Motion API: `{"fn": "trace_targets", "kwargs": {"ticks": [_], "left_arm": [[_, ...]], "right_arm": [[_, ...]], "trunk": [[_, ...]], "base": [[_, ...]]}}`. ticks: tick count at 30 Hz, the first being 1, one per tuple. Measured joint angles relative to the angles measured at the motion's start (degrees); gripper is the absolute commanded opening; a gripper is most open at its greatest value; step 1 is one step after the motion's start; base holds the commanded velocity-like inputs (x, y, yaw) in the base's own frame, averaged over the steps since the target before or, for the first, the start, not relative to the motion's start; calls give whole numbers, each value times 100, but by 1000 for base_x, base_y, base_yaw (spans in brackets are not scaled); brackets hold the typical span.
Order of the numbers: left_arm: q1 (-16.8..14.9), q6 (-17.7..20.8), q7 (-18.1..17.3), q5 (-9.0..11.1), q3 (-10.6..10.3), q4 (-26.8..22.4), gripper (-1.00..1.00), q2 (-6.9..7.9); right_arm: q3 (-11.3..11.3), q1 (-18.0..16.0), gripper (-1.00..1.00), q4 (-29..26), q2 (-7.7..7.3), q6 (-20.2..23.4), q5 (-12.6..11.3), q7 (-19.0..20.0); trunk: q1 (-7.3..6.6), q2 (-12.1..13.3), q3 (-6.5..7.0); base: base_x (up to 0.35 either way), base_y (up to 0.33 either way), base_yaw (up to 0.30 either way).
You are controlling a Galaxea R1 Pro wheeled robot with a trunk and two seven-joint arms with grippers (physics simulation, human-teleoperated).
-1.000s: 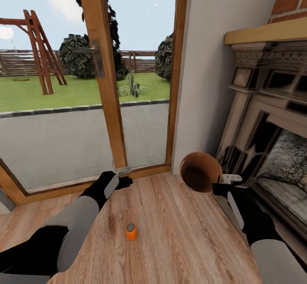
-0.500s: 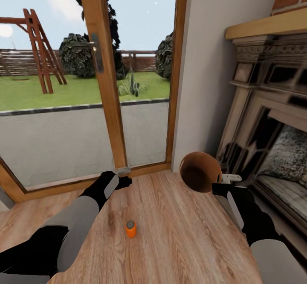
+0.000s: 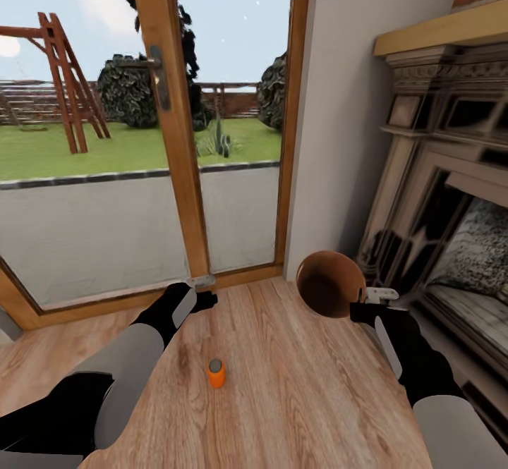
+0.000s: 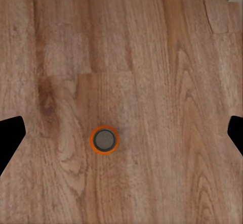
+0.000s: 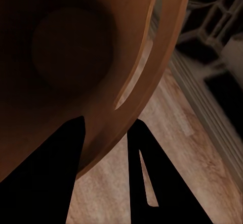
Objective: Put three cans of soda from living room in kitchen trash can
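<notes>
The orange can (image 3: 216, 373) stands upright on the wood floor (image 3: 296, 384), under the wide-open, empty left hand (image 4: 121, 133); light, rigid, slick, best pinched mid-body. The right hand (image 5: 106, 148) clamps the bin (image 3: 330, 283) rim.

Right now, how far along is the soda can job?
Early. Done: nothing shows inside the trash can; its interior looks empty. In hand: the right gripper clamps the bin's rim, holding it tilted. Left: the orange can stands on the wood floor, under the open left gripper.
</notes>
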Motion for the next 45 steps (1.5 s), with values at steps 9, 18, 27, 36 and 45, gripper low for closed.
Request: {"fn": "trace_targets", "kwargs": {"ticks": [9,18,27,36,45], "left_arm": [[0,-92,72,0,1,7,100,0],[0,-110,110,0,1,1,100,0],[0,-111,112,0,1,1,100,0],[0,-110,112,1,-6,0,100,0],[0,-111,112,0,-7,0,100,0]], "right_arm": [[92,0,-100,1,1,-2,-25,1],[121,0,-100,7,5,-1,-4,-8],[128,0,-100,4,19,-3,-7,10],[312,-1,-100,41,274,-9,64,9],[349,0,-100,-5,290,-21,6,13]], "trunk": [[198,-361,-162],[395,-722,-323],[593,-1083,-486],[791,-1444,-702],[989,-1805,-940]], "base": [[0,0,0],[0,0,0],[0,0,0],[0,0,0],[0,0,0]]}}
